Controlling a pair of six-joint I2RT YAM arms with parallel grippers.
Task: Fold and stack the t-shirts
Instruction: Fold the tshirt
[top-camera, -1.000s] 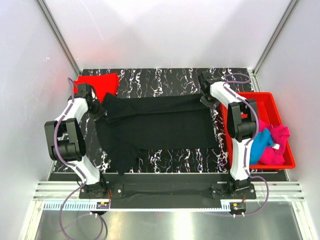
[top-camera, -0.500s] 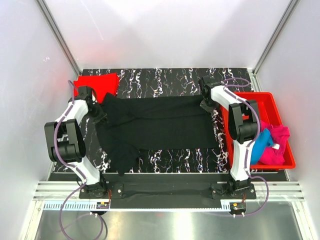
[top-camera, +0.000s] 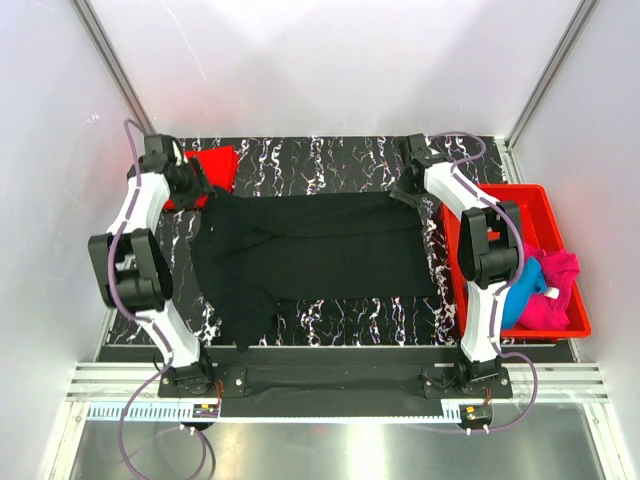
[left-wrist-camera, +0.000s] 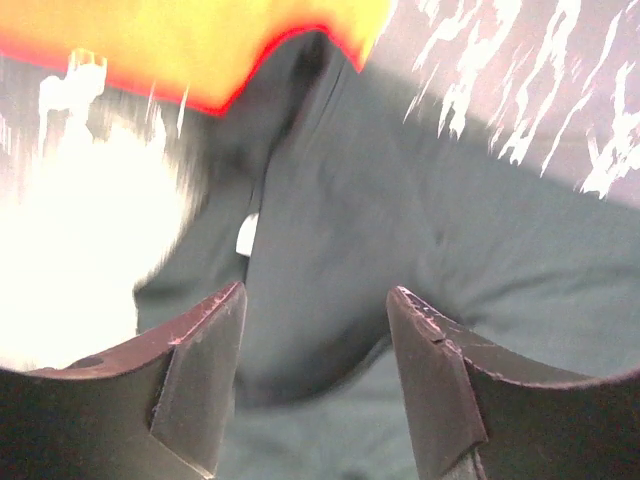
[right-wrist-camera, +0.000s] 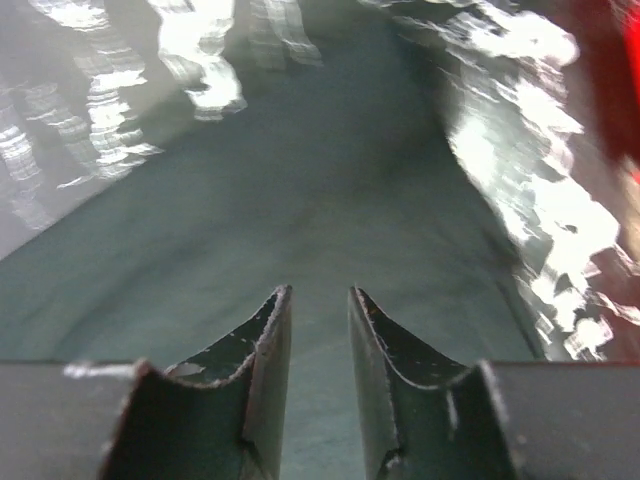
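Observation:
A black t-shirt lies spread flat across the middle of the table, one sleeve trailing toward the front left. Above its far left corner my left gripper stands open; in the left wrist view the gripper has black cloth, the red shirt's edge and the marbled table top beneath it and nothing between the fingers. My right gripper hovers at the shirt's far right corner. Its jaws are a little apart over the black cloth and hold nothing. A folded red t-shirt lies at the back left. Blue and magenta t-shirts sit crumpled in the bin.
A rigid red plastic bin stands at the table's right edge, close beside the right arm. White walls enclose the back and both sides. The table's black marbled top shows bare in front of the black shirt.
Both grippers have opened and let go of the black shirt's far corners. The left arm has risen and drawn back toward the rear left, over the red shirt; the right has backed off slightly.

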